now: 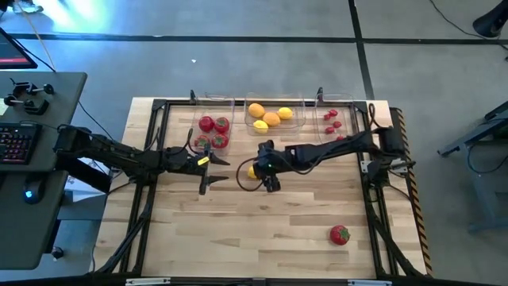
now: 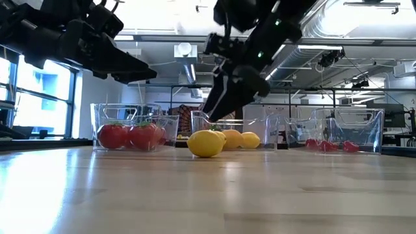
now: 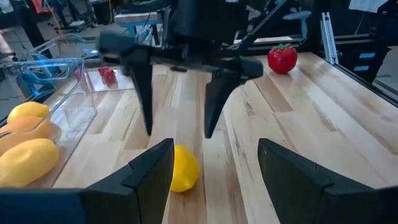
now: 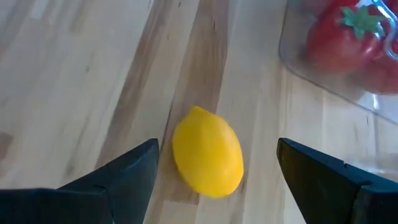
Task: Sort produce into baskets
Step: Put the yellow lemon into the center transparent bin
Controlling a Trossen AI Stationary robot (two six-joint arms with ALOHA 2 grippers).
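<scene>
A loose lemon [image 4: 208,160] is seen lying on its side on the bare table [image 1: 278,230], just in front of the middle bin [image 1: 275,117], which already holds yellow and orange fruit. It is judged to be a light, stiff plastic toy with a smooth, somewhat slippery skin; being oval, it is likely to roll or squirt out if pinched near an end. The best hold is judged to be across its short middle, with the fingers set on the two long flanks.

The right hand [image 1: 268,171] is poised directly over the lemon, its fingers spread wide, wider than the fruit, one to each side. Nothing is held and the lemon is not touched; in the low view the fingertips are seen above and just behind it. A descent is judged to be needed before closing.

The left hand [image 1: 208,171] hangs near the lemon on the other side, facing it, also spread apart and empty, above the table in front of the tomato bin [image 1: 213,131].

Tomatoes are gathered in that left bin, and small red berries lie in the right bin [image 1: 337,119]. One tomato [image 1: 340,234] is left alone on the table, well apart from the bins, near the front right corner. Sorting is judged to be mostly done, with the lemon and this tomato remaining.
</scene>
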